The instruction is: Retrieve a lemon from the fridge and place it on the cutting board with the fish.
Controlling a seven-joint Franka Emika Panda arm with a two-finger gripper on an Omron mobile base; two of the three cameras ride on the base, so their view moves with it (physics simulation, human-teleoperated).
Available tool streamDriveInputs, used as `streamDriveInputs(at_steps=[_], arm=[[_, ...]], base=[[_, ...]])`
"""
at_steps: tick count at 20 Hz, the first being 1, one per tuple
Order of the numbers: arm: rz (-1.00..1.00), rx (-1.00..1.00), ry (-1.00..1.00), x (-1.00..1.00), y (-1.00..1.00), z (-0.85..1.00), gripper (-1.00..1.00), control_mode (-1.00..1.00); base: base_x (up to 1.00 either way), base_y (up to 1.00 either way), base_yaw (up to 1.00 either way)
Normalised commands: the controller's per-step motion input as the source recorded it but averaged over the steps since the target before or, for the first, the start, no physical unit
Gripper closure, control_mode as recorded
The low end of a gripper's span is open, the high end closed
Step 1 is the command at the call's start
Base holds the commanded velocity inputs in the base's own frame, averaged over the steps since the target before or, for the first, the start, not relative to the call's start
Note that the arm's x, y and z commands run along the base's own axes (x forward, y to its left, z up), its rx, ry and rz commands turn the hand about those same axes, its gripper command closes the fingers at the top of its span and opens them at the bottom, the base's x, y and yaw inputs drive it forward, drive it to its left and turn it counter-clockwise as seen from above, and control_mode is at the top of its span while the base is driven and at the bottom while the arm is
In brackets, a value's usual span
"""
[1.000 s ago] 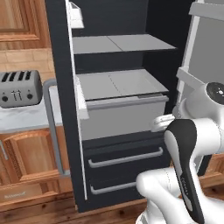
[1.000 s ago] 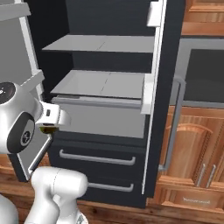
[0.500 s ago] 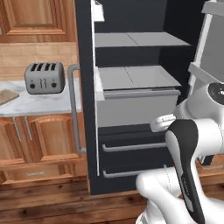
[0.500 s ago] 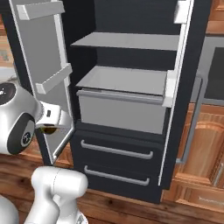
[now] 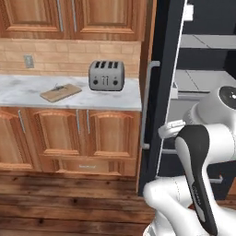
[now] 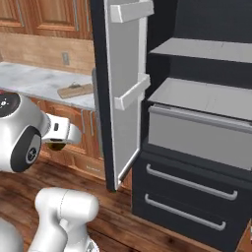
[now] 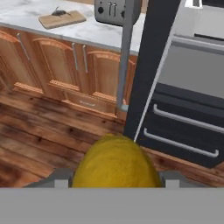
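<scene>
Gripper point(image 7: 114, 181) is clamped on the lemon point(image 7: 115, 164), which sits yellow and round between the jaws in hand view. In right base view it's a dark-olive lump point(image 6: 57, 145) under the wrist, low and out in front of the fridge point(image 6: 197, 147), whose door hangs open.

Key relation: cutting board point(image 5: 60, 92) lies up and to the left of the gripper, on the marble counter point(image 5: 69, 97), toward its left part and nearer the front edge than the back wall. Board's long axis runs diagonally to the counter edge. Fish point(image 7: 60, 12) lies on the board, small and dark.

Toaster point(image 5: 106, 75) stands at the counter's right end, betw. board and fridge. Wood cabinets below, plank floor, tile backsplash.

Judgement: carry phase; lemon needs lifting over the counter edge, well apart from the board for now.
</scene>
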Motion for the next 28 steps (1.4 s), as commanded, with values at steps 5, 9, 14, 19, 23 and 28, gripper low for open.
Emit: streamDriveInputs(at_steps=[5,9,14,19,23,28], arm=[[0.00,0.00,0.00,0.00,0.00,0.00,1.00,1.00],[0.00,0.00,0.00,0.00,0.00,0.00,1.00,1.00],[0.00,0.00,0.00,0.00,0.00,0.00,1.00,1.00],[0.00,0.00,0.00,0.00,0.00,0.00,1.00,1.00],[0.00,0.00,0.00,0.00,0.00,0.00,1.00,1.00],[0.00,0.00,0.00,0.00,0.00,0.00,1.00,1.00]], base=[[-0.29,1.00,0.25],[0.17,0.60,-0.01],[0.47,0.45,-0.10],[0.46,0.56,-0.14],[0.64,0.44,-0.21],[0.88,0.27,-0.19]])
